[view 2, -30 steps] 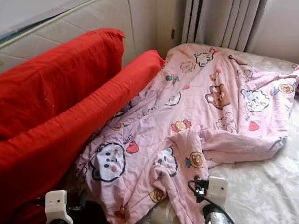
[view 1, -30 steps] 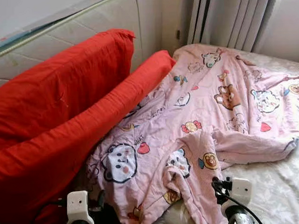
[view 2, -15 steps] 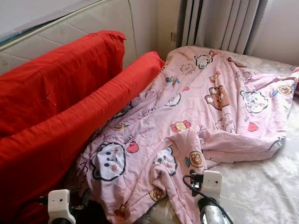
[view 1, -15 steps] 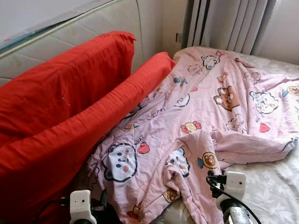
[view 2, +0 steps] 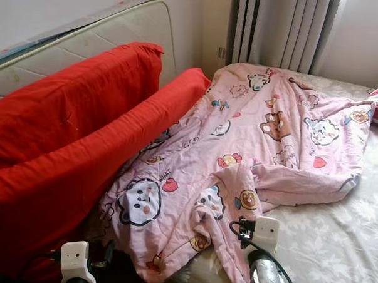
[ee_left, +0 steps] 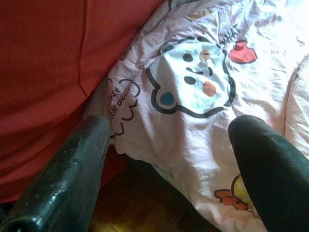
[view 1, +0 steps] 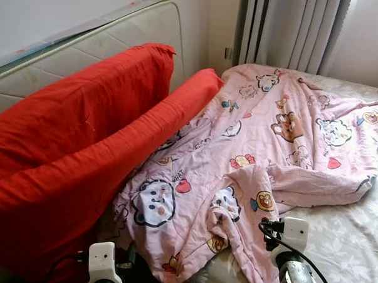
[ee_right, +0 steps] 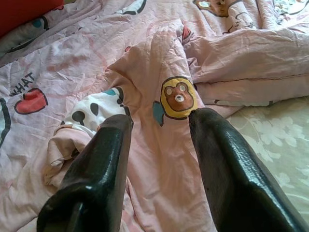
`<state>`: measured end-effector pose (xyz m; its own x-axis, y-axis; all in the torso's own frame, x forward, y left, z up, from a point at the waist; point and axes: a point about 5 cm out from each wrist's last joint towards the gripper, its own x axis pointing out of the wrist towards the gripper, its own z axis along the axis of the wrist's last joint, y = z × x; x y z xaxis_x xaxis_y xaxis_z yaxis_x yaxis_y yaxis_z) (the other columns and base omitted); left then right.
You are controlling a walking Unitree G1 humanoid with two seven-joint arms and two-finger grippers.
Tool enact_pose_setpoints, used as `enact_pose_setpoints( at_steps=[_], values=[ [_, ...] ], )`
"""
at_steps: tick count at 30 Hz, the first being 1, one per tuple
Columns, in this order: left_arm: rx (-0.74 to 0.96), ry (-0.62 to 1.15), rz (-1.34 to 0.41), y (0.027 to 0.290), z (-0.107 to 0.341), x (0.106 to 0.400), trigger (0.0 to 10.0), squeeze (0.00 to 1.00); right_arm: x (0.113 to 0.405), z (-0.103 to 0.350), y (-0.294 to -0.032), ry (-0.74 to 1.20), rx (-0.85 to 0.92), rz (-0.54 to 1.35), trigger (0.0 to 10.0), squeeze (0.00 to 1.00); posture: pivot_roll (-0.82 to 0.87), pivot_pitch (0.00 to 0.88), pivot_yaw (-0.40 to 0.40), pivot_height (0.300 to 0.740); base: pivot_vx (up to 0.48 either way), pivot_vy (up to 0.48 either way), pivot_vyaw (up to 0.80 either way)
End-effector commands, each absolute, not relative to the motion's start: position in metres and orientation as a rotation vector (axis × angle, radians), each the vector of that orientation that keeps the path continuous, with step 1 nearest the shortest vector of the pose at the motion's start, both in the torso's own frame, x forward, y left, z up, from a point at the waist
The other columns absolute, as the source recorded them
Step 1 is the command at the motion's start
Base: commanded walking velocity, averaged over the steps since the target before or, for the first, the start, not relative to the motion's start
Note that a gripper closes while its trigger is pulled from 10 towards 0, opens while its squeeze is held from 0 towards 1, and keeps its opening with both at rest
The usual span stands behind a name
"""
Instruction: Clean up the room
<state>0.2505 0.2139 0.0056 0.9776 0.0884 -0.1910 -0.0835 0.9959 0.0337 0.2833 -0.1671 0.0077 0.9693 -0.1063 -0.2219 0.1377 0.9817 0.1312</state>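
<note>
Left eye view: pink cartoon-print blanket (view 1: 252, 157) spread rumpled across centre and right of frame, over a pale floral bedsheet (view 1: 344, 241) at lower right. Two red pillows (view 1: 83, 152) stacked along left side, leaning against a quilted cream headboard (view 1: 109, 38) at upper left. Grey curtains (view 1: 290, 21) at top right.

Left gripper (ee_left: 169, 159) low at bottom left of frame, fingers spread wide apart, holding nothing, poised over blanket's edge beside the red pillows, dark wooden floor (ee_left: 130, 208) underneath.

Right gripper (ee_right: 159, 145) at bottom centre-right, fingers parted, empty, hovering just above a raised fold of blanket printed with a small bear.
</note>
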Motion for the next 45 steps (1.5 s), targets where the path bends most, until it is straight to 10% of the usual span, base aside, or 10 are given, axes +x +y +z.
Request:
enact_pose_setpoints(
  at_steps=[1,45],
  values=[
    [0.019,0.219,0.1,0.217,0.001,0.244,10.0,0.0,0.28,0.003,-0.165,0.243,0.15,-0.127,10.0,0.0,0.05,0.168,0.019,0.663,0.0,0.0,0.0],
    [0.037,0.247,0.084,0.22,0.0,0.244,10.0,0.0,0.298,0.006,-0.183,0.39,0.15,-0.285,10.0,0.0,0.08,0.19,0.031,0.638,0.0,0.0,-0.04]
  ],
)
